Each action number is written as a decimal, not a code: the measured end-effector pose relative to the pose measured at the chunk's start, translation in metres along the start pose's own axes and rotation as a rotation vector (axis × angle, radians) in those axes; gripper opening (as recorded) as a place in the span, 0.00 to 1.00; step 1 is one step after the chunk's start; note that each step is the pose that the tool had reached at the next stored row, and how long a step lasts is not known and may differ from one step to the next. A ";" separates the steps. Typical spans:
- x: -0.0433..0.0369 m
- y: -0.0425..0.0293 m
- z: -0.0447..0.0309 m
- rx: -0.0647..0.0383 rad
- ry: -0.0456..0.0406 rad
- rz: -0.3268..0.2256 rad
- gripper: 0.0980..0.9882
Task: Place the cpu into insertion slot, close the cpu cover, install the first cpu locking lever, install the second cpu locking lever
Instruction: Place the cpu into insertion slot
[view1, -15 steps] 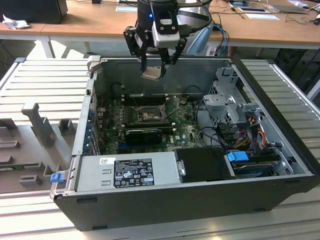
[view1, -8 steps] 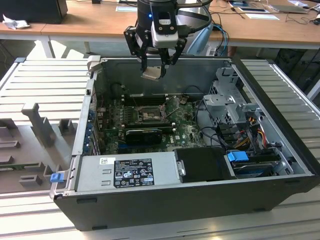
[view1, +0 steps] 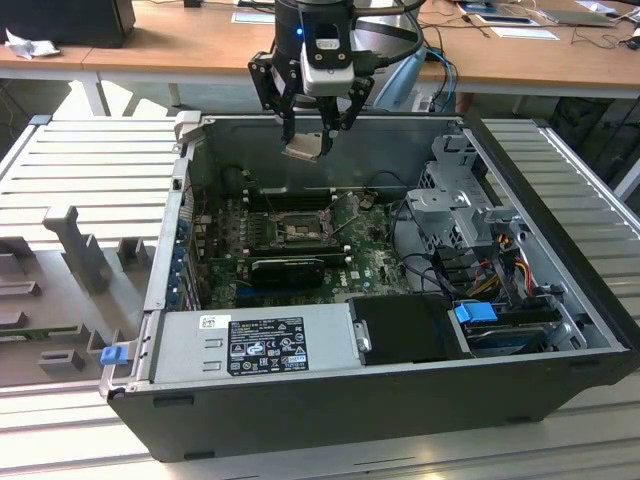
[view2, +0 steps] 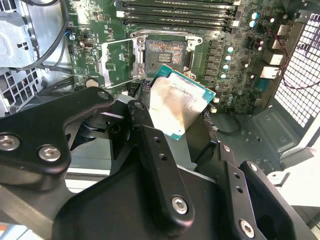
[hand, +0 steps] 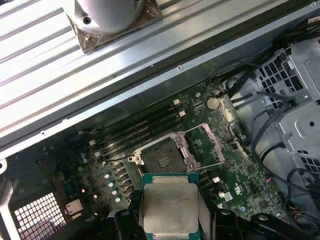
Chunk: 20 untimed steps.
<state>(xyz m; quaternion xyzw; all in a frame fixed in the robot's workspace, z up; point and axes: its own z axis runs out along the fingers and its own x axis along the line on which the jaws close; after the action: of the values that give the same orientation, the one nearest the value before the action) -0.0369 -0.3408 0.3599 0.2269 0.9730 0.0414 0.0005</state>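
My gripper (view1: 313, 135) hangs above the open computer case, shut on the cpu (view1: 305, 148), a silvery-grey square chip held slightly tilted. In both wrist views the cpu (view2: 177, 107) (hand: 170, 210) sits between the black fingers (view2: 145, 135), well above the green board. The insertion slot (view2: 165, 54) (hand: 161, 159) lies bare below it, dark with a silvery rim, and shows in the exterior view as the insertion slot (view1: 295, 232) at the board's middle. The cpu cover (view2: 117, 60) (hand: 207, 144) stands swung open beside the slot. A thin lever rod (hand: 210, 165) sticks out by the cover.
Long black memory slots (view2: 175, 12) run beside the socket. A black card (view1: 285, 270), the power supply (view1: 255, 345) and a metal drive cage (view1: 455, 200) with cables fill the case. Ribbed grey panels (view1: 90, 180) flank it; a wooden desk (view1: 180, 50) stands behind.
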 end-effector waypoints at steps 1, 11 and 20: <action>0.0000 0.0000 0.0000 0.000 -0.0002 0.003 0.48; 0.0000 0.0000 0.0003 -0.001 -0.0030 0.037 0.48; 0.0000 0.0000 0.0006 -0.001 -0.0051 0.063 0.48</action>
<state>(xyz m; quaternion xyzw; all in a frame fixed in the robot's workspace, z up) -0.0369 -0.3408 0.3593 0.2576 0.9654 0.0414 0.0018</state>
